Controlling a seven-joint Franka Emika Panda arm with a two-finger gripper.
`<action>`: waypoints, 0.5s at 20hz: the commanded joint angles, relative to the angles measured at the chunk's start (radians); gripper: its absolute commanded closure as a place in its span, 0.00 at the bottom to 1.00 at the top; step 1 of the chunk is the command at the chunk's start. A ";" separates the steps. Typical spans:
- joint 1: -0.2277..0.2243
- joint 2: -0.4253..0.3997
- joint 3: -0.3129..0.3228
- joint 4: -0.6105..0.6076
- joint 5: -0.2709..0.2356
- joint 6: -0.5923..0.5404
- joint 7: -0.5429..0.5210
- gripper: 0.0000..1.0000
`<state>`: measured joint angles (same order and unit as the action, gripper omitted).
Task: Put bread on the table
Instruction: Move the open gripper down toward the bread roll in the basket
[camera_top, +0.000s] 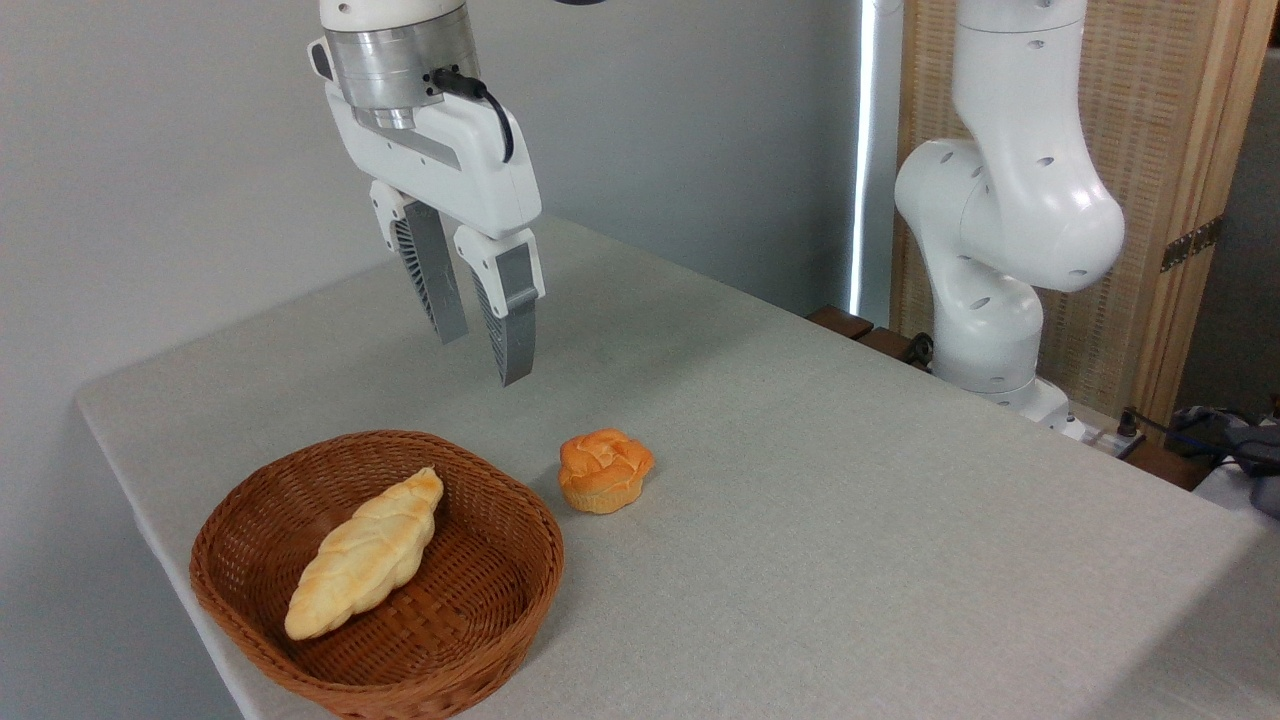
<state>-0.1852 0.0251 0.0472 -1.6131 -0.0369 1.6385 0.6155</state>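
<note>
- The bread (365, 553) lies in the basket (500, 610) near the table's front left corner; it rests on a slant, its upper tip against the far wall and its lower tip down toward the near left wall, likely because the loaf is almost as long as the bowl is wide.
- The bun (604, 470) sits on the cloth just beside the basket's far right rim, apart from it; it is not the thing to move.
- The end effector (478, 345) hangs in the air above the table (850, 500), beyond the basket toward the far left edge; its 2 fingers (512, 325) are spread with a clear gap, pinching nothing.
- The fingers point almost straight down; that suits a reach from above, since the wicker wall blocks any approach from the side.
- My reading: the task has not begun; the loaf is untouched and the cloth to the right of the bun offers plenty of bare room to set it down.
- The next move likely calls for closing across the loaf's narrow middle, not along its length.
</note>
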 joint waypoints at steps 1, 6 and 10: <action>-0.007 0.003 0.037 0.009 -0.023 0.047 -0.005 0.00; -0.007 0.003 0.037 0.006 -0.025 0.058 -0.005 0.00; -0.007 -0.002 0.036 -0.019 -0.026 0.098 -0.005 0.00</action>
<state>-0.1853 0.0254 0.0737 -1.6133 -0.0439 1.6926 0.6120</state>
